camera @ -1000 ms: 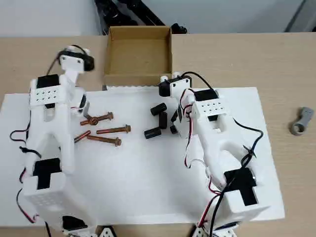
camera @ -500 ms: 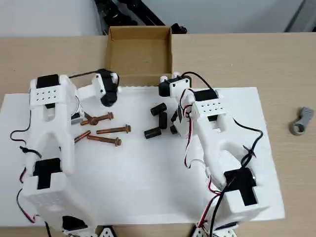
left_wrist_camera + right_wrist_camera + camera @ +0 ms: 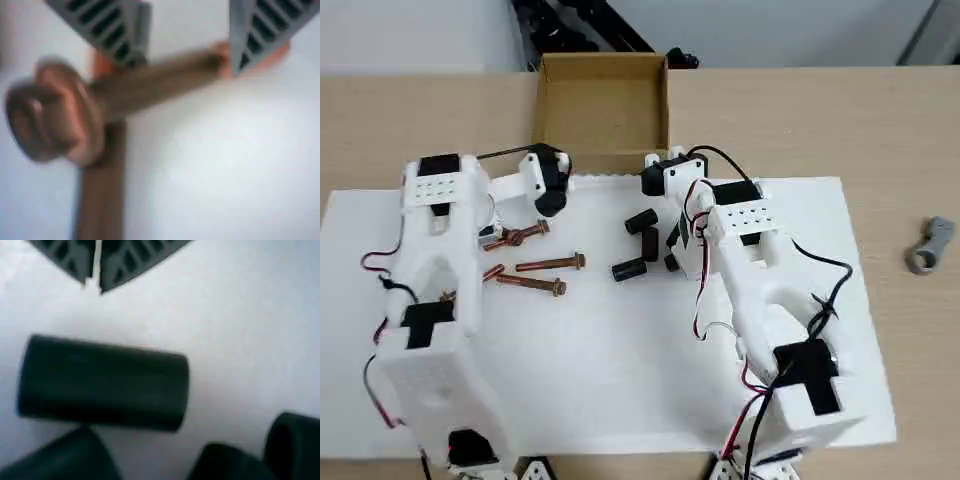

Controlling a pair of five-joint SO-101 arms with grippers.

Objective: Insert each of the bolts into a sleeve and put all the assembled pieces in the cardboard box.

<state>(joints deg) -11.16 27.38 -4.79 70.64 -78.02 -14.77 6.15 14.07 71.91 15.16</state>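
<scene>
Several copper bolts lie on the left half of the white mat (image 3: 620,370); one bolt (image 3: 520,236) rests crossed over another. My left gripper (image 3: 492,236) is down at that crossed bolt. In the left wrist view its grey fingers (image 3: 107,30) stand open on either side of the bolt's shaft (image 3: 150,85). Several black sleeves (image 3: 640,221) lie in a cluster mid-mat. My right gripper (image 3: 96,275) hovers just over them, its fingers shut with nothing in them, beside a sleeve lying on its side (image 3: 102,382). The cardboard box (image 3: 603,110) stands open at the back.
A grey plastic part (image 3: 930,245) lies on the bare table far right. Black equipment (image 3: 580,25) sits behind the box. The mat's front half between the two arm bases is free.
The left arm's wrist swung from the back left toward the right and came down over the bolts. The right arm kept still.
</scene>
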